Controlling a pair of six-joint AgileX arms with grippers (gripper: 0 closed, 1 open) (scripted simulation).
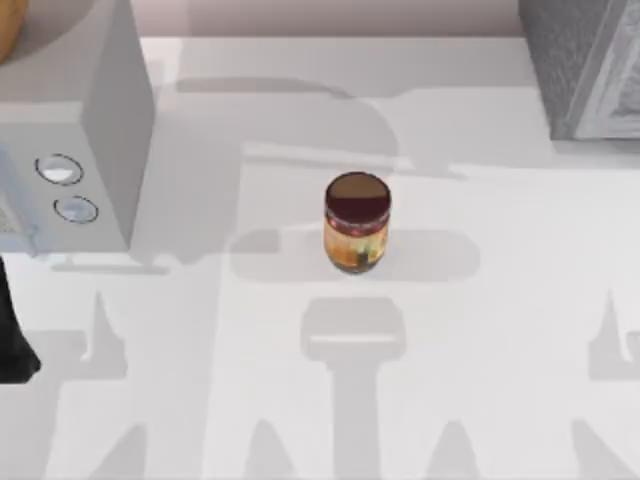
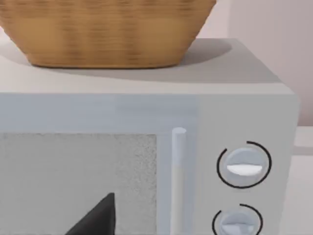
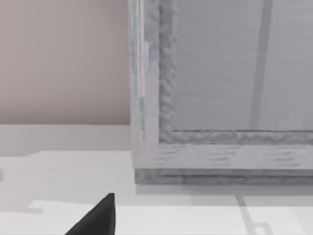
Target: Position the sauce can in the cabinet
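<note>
The sauce can (image 1: pixel 356 222) stands upright near the middle of the white table, with a dark maroon top, a red band and a yellow-orange label. Nothing touches it. The grey cabinet (image 1: pixel 585 70) stands at the far right corner, well away from the can. The right wrist view looks at the cabinet's front (image 3: pixel 220 98) from close by, with a dark part of my right gripper (image 3: pixel 95 218) at the picture's edge. A dark part of my left gripper (image 2: pixel 95 218) faces the microwave. A black piece of my left arm (image 1: pixel 12 330) sits at the table's left edge.
A light grey microwave (image 1: pixel 70 150) with two round knobs (image 2: pixel 243 164) fills the far left. A woven basket (image 2: pixel 102 29) rests on top of it. Bare white table (image 1: pixel 480 330) surrounds the can on all sides.
</note>
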